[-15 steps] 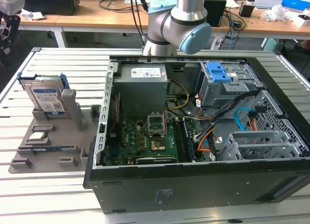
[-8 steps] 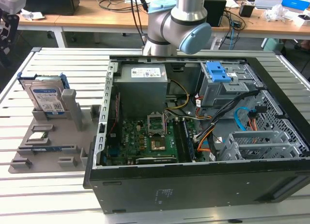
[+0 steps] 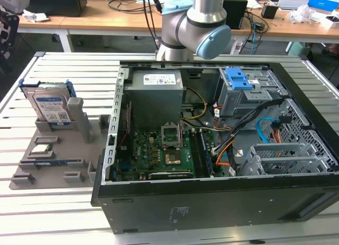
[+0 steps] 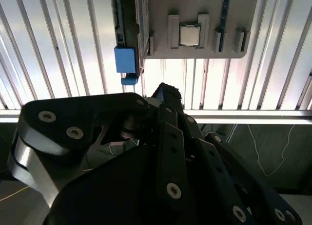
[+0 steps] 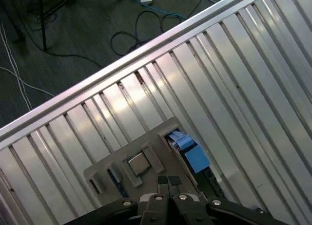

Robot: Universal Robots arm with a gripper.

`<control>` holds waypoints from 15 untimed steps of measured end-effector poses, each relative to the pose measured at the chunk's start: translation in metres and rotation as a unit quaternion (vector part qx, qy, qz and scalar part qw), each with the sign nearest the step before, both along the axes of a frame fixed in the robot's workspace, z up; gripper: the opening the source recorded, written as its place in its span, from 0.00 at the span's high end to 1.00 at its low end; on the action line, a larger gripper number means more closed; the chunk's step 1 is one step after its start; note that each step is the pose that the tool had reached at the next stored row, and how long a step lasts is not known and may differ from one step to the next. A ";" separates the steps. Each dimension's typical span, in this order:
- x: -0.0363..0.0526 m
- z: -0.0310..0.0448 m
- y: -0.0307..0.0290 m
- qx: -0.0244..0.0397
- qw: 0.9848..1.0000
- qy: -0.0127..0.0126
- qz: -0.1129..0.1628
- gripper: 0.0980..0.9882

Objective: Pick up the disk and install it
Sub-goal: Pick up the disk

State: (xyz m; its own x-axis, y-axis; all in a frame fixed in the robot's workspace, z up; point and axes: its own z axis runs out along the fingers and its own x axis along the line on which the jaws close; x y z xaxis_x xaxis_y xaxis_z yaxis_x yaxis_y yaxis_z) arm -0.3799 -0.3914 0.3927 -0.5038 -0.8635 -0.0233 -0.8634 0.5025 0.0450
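The disk (image 3: pixel 50 106), a silver drive with a white-and-blue label in a blue carrier, stands upright in a grey holder (image 3: pixel 58 149) at the exterior view's left. In both wrist views I look down on it edge-on, its blue carrier (image 4: pixel 126 59) (image 5: pixel 194 157) showing at the holder's end. My gripper (image 5: pixel 168 181) hangs well above the holder, apart from the disk. Its fingertips (image 4: pixel 165 93) are together with nothing between them, so it is shut and holds nothing.
An open computer case (image 3: pixel 159 213) lies on the slatted table (image 3: pixel 69 70) beside the holder, with a grey cage and blue latch (image 3: pixel 241 86) inside. A small square processor chip (image 4: pixel 188 35) sits in the holder. Beyond the table's edge (image 5: pixel 122 64), cables lie on the floor.
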 end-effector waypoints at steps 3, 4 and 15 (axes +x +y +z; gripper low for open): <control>0.0000 0.0000 0.0000 0.000 1.000 0.000 0.025 0.99; 0.0000 0.0000 0.0000 0.000 0.999 0.000 0.033 0.99; 0.0000 0.0000 0.0000 0.000 0.996 0.000 0.093 0.99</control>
State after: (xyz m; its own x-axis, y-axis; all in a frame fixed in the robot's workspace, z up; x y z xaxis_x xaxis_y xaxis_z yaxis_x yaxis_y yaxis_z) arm -0.3799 -0.3914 0.3927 -0.3344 -0.9421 -0.0233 -0.9418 0.3332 0.0450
